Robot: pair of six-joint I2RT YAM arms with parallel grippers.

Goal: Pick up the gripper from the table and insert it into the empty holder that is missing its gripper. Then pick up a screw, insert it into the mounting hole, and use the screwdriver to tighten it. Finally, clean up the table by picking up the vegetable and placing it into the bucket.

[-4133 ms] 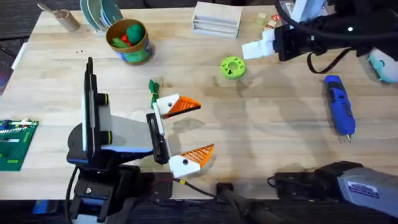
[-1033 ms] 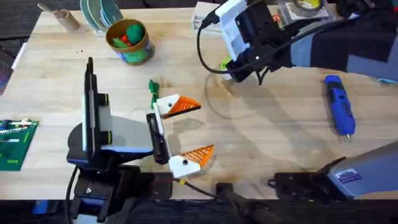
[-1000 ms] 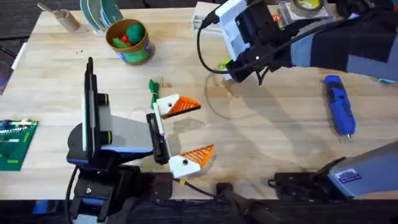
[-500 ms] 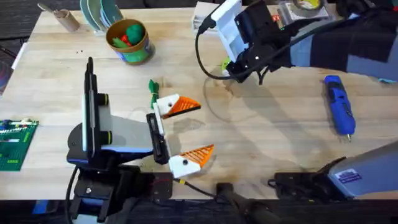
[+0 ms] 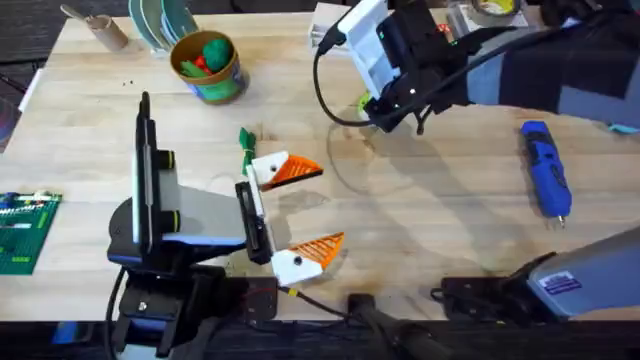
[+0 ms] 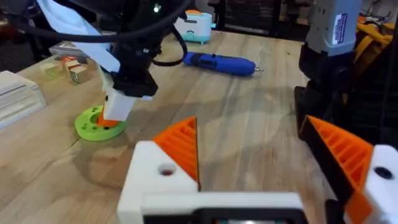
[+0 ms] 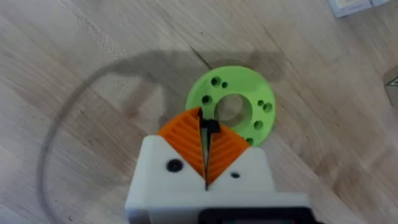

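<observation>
My right gripper (image 5: 376,116) reaches across the table and is shut, its orange pads (image 7: 186,134) pressed together over the lime-green disc (image 7: 239,81) with a small dark screw (image 7: 211,127) pinched at the tips. Near the front of the table my left gripper (image 5: 332,204) is open, and both its white fingers carry orange pads. The green vegetable (image 5: 246,148) lies right beside its far finger. On the right lies the blue screwdriver (image 5: 545,175). The yellow bucket (image 5: 210,85) stands at the back left with toys inside. The gripper piece is already in its holder on my left gripper.
A tan cardboard tube (image 5: 100,28) and stacked plates (image 5: 160,20) stand at the back left, a white block (image 5: 345,30) at the back middle. A green circuit-like board (image 5: 25,230) lies at the left edge. Bare wood (image 5: 440,210) stretches between my grippers and the screwdriver.
About four seconds ago the right arm hung at the back right; it has since swung left and down onto the lime-green disc. Over the last second it barely shifted. The left arm is still.
</observation>
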